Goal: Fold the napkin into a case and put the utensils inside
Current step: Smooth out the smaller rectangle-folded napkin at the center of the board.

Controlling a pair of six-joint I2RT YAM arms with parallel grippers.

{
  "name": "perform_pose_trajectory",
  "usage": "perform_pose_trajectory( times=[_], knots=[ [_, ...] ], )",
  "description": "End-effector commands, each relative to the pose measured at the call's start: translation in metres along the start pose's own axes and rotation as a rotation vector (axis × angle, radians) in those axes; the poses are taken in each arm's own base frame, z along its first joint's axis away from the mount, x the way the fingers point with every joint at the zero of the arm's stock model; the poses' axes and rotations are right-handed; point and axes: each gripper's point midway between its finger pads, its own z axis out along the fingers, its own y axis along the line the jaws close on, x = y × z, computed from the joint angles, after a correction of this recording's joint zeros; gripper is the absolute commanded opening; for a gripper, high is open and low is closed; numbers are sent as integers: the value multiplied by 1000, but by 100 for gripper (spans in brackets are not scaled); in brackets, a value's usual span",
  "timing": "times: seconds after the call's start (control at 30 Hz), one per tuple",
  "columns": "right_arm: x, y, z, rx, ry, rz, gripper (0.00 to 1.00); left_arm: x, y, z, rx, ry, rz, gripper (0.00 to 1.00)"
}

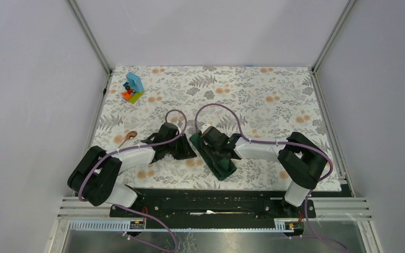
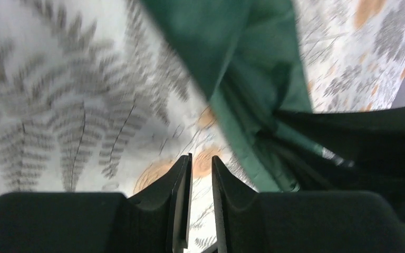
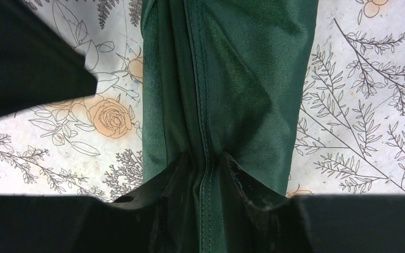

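The dark green napkin [image 1: 224,167] lies as a narrow oblong case, slanted, on the floral covering near the front middle. My right gripper [image 1: 216,152] sits on it and is closing on its stitched middle fold [image 3: 206,158]; the cloth [image 3: 232,68] runs straight ahead of the fingers. My left gripper [image 1: 189,149] is just left of the case, low over the covering, its jaws all but shut with a slim gap and nothing between them [image 2: 201,161]. The green cloth [image 2: 253,58] shows to its upper right. One brownish spoon [image 1: 129,136] lies behind the left arm. Other utensils are hidden.
A colourful toy block stack [image 1: 133,88] stands at the back left. The floral table covering [image 1: 263,100] spans the table between grey walls. The black rail [image 1: 211,203] with both arm bases runs along the near edge.
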Motion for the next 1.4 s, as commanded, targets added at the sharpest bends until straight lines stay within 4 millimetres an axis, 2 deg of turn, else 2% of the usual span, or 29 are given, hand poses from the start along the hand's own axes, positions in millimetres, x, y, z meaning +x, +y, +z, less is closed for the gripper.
perform_pose_trajectory(
  times=[0.0, 0.13, 0.3, 0.43, 0.53, 0.9, 1.0, 1.1, 1.23, 1.37],
  knots=[
    [-1, 0, 7, 22, -22, 8, 30, 12, -26, 1, 151, -6, -86, 25],
    [-5, 2, 4, 16, -39, 17, 14, 26, -29, 9, 153, -10, -95, 25],
    [-25, 10, -17, -21, -85, 37, 0, 40, -19, 24, 124, 2, -122, 19],
    [-35, 22, -31, -84, -105, 79, 0, 48, -14, 31, 115, 16, -136, 14],
    [-36, 30, -32, -122, -100, 102, 0, 48, -14, 32, 110, 10, -136, 12],
    [-20, 50, -8, -214, -58, 184, 0, 48, -14, 34, 87, -6, -121, 8],
    [-12, 44, 4, -178, -53, 204, 0, 48, -13, 33, 76, -5, -117, 7],
    [-2, 36, 13, -141, -47, 204, 0, 45, -7, 26, 36, -29, -91, 9],
    [6, 27, 18, -100, -42, 194, 0, 34, 0, 7, -21, -76, -43, 19],
    [6, 26, 18, -95, -45, 183, 0, 12, -8, -16, 31, -110, -31, 22]
  ],
)
